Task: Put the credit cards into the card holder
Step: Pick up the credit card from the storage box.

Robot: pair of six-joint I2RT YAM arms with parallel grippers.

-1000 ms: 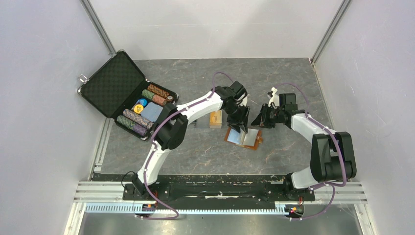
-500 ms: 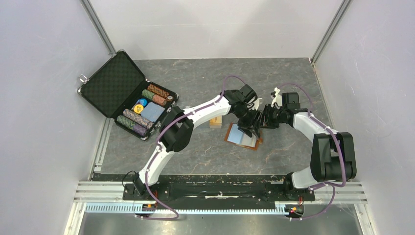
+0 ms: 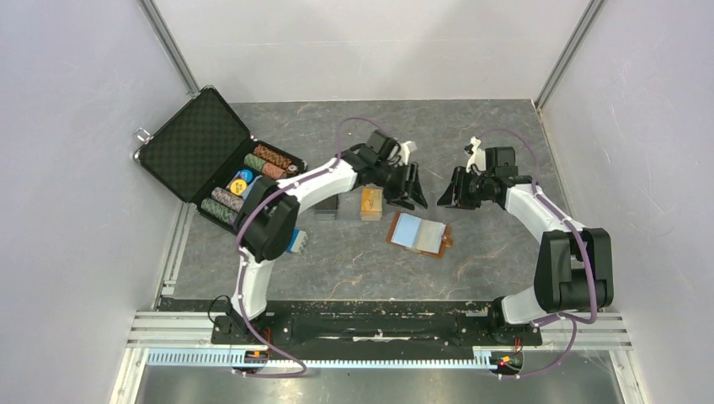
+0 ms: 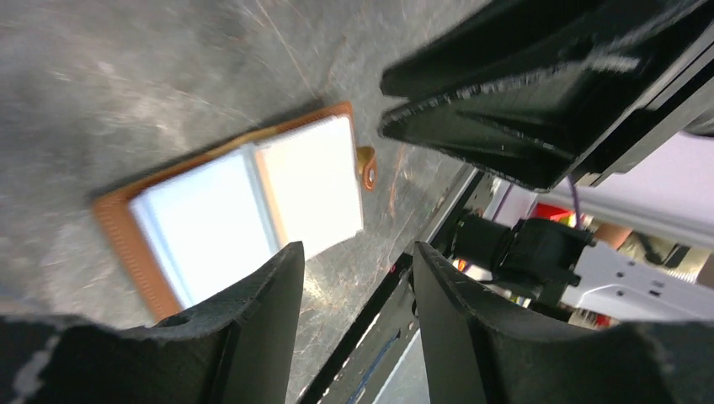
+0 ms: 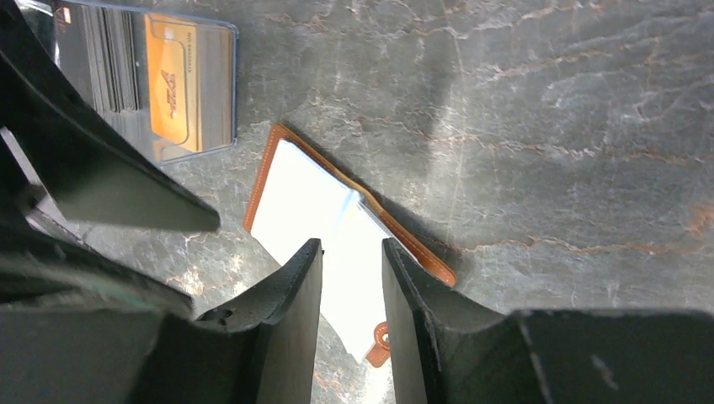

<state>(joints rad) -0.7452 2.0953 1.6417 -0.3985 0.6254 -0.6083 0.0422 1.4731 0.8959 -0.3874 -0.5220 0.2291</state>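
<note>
Left gripper (image 3: pixel 411 200) is hovering spread and empty just right of the credit cards (image 3: pixel 370 203), likely staging a pick; card holder (image 3: pixel 418 233) is lying open, inside up for loading; right gripper (image 3: pixel 450 200) is hovering narrowly parted, empty.

Black case (image 3: pixel 195 145) sits open at the far-left corner of the bench (image 3: pixel 354 265), foam-lined lid tilted back toward the left wall (image 3: pixel 76 210). The tray half holds poker chips (image 3: pixel 268 158) in rows lying on edge, brown and green at the back, darker mixed rows at the front. One yellow chip (image 3: pixel 238 187) lies flat between the rows. Bench top is grey, marbled. Aluminium rails (image 3: pixel 168 324) run along the near edge.
</note>
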